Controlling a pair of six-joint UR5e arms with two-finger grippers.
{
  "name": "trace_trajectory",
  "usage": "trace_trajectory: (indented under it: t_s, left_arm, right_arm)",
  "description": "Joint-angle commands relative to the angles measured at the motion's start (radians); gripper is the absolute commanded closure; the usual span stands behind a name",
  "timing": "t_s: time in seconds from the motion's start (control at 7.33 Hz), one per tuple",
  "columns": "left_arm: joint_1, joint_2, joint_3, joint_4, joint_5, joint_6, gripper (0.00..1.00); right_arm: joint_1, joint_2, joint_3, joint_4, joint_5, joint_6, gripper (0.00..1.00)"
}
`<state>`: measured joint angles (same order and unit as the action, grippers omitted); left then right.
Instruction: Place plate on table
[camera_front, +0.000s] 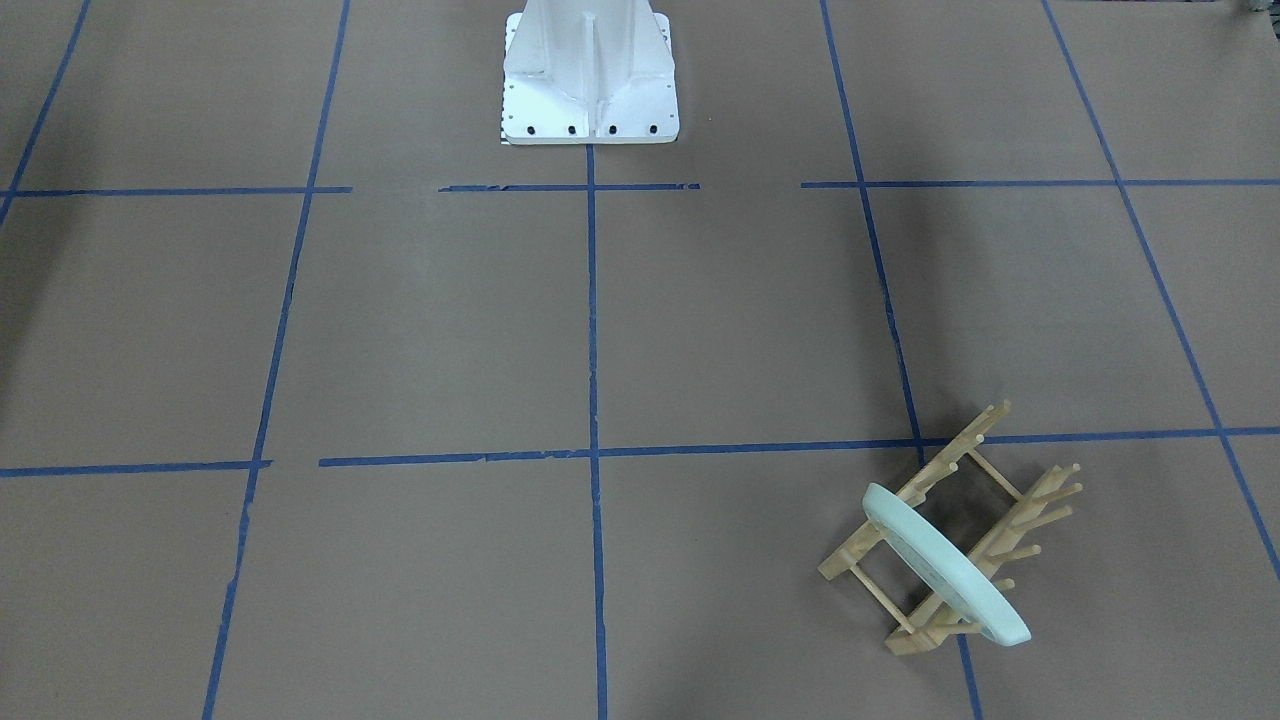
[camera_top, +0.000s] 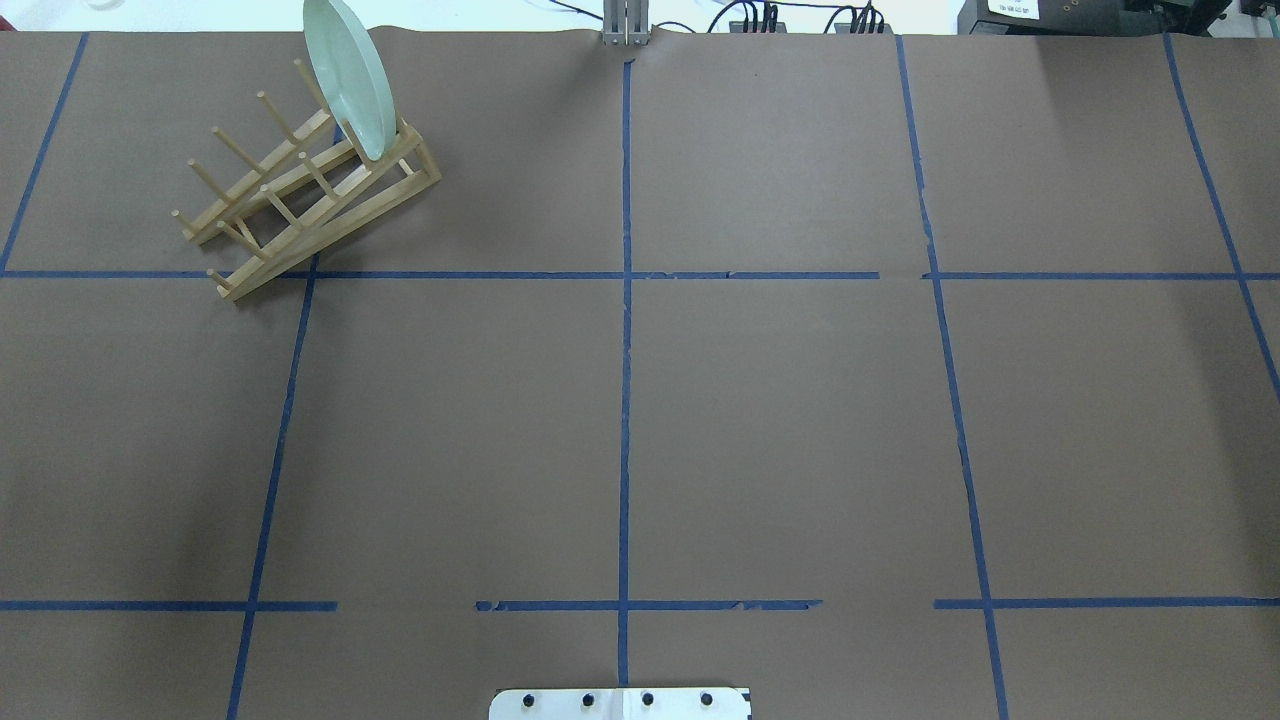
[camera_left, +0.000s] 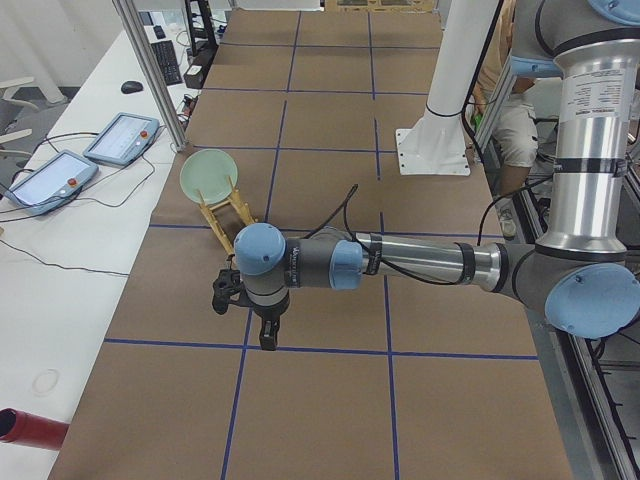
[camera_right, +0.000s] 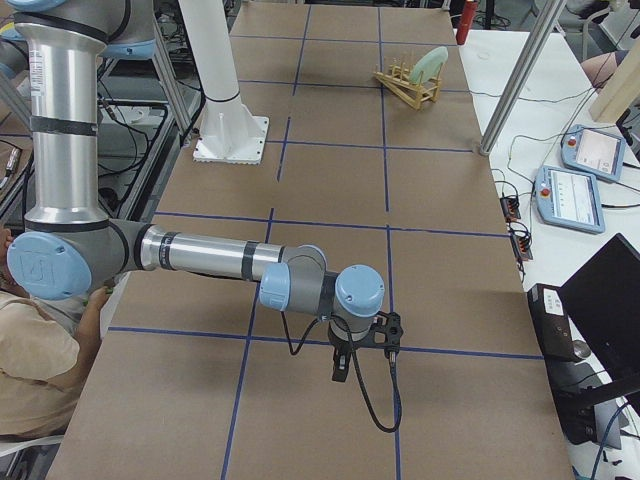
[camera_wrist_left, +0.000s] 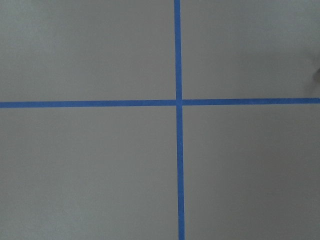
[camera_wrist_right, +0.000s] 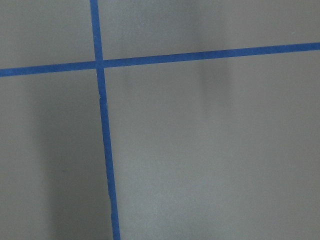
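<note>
Front view: The plate (camera_front: 945, 562) stands on its edge in the rack (camera_front: 1040, 505), at the lower right of the picture. I see no arm here.
Overhead: I think I should grab the top of the rim and lift straight up, so the pegs don't catch. The far edge is close behind the rack. There is room to set the plate down toward the middle.
Left side: My left gripper (camera_left: 268, 342) hangs over the table, well apart from the plate. I cannot tell if its fingers are apart.
Right side: My right gripper (camera_right: 340, 372) hangs near the right end. I cannot tell there either.
Wrist views: Only tape lines (camera_wrist_left: 177, 102) show.
</note>
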<state>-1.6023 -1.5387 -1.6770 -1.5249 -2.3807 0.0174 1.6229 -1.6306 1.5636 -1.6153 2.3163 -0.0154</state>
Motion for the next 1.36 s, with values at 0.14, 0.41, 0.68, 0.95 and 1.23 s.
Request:
trace_trajectory:
  t_s: [0.14, 0.41, 0.68, 0.95, 1.23]
  left_arm:
    - [0.002, 0.009, 0.009, -0.006, -0.002, -0.002, 0.00]
    - [0.002, 0.012, 0.005, -0.007, 0.009, -0.002, 0.00]
    - [-0.001, 0.038, -0.001, -0.017, -0.005, -0.010, 0.00]
    - [0.010, 0.013, -0.023, -0.180, -0.078, -0.156, 0.00]
    - [0.065, -0.058, -0.004, -0.407, -0.110, -0.611, 0.00]
  right_arm:
    - [0.000, 0.000, -0.001, 0.000, 0.000, 0.000, 0.00]
    - [0.000, 0.000, -0.001, 0.000, 0.000, 0.000, 0.00]
    - [0.000, 0.001, -0.001, 0.000, 0.000, 0.000, 0.00]
    - [0.000, 0.000, 0.001, 0.000, 0.000, 0.000, 0.00]
    - [0.000, 0.000, -0.001, 0.000, 0.000, 0.000, 0.00]
